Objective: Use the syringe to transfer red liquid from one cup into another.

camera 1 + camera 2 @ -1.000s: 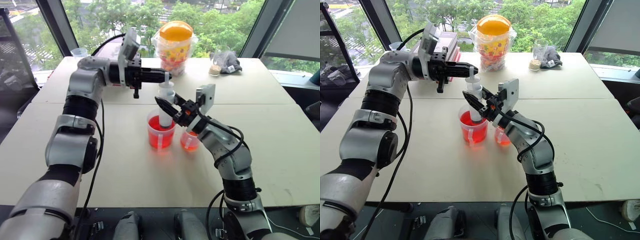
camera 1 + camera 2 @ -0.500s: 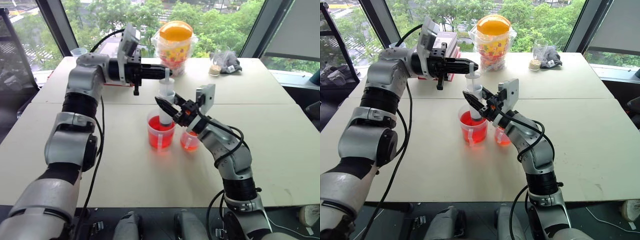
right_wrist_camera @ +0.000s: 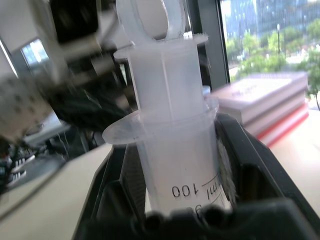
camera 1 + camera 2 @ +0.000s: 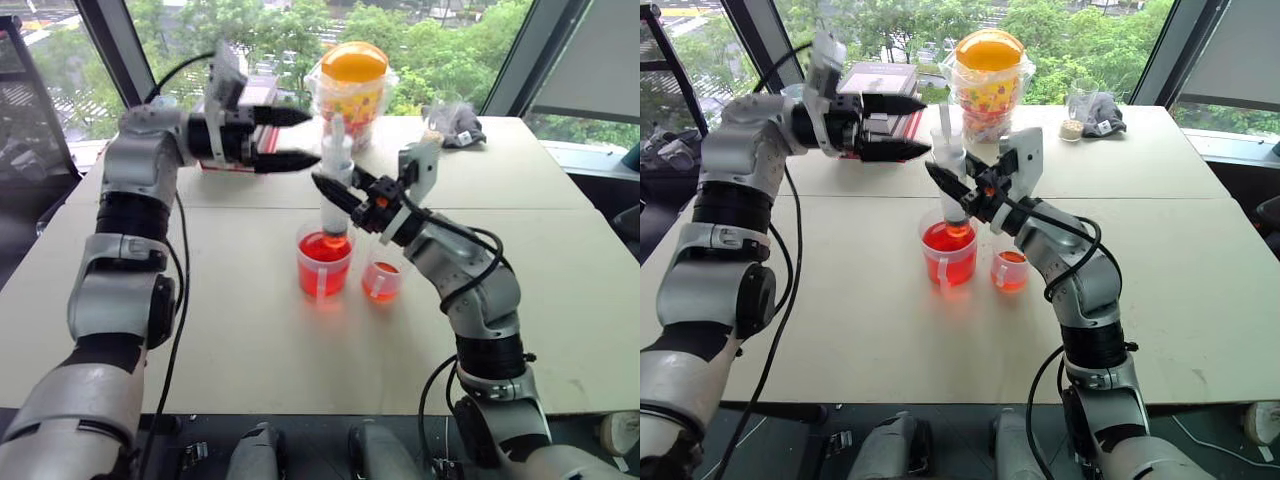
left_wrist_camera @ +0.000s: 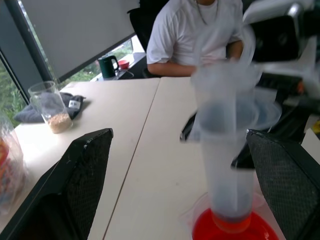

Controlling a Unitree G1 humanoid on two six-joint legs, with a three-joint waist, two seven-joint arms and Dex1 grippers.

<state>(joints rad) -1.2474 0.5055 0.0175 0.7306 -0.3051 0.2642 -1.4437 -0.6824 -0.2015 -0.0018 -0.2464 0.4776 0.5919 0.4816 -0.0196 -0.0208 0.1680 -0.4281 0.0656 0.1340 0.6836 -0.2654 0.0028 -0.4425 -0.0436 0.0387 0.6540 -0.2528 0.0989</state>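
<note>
R claw (image 4: 335, 192) clamped on syringe (image 4: 334, 190) barrel, upright, tip in red liquid (image 4: 324, 248) of taller cup (image 4: 324, 262) | L claw (image 4: 300, 138) wide open, empty, beside plunger top | shorter cup (image 4: 382, 281) just right of taller, on desk (image 4: 250, 330)

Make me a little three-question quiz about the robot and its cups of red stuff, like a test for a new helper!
1. True or false: the right gripper is shut on the syringe.
2. The syringe's tip is over which cup: A) the larger cup or B) the smaller cup?
3. Fill in: the left gripper's fingers are ____.

Key: 1 true. 2 A. 3 open.
</note>
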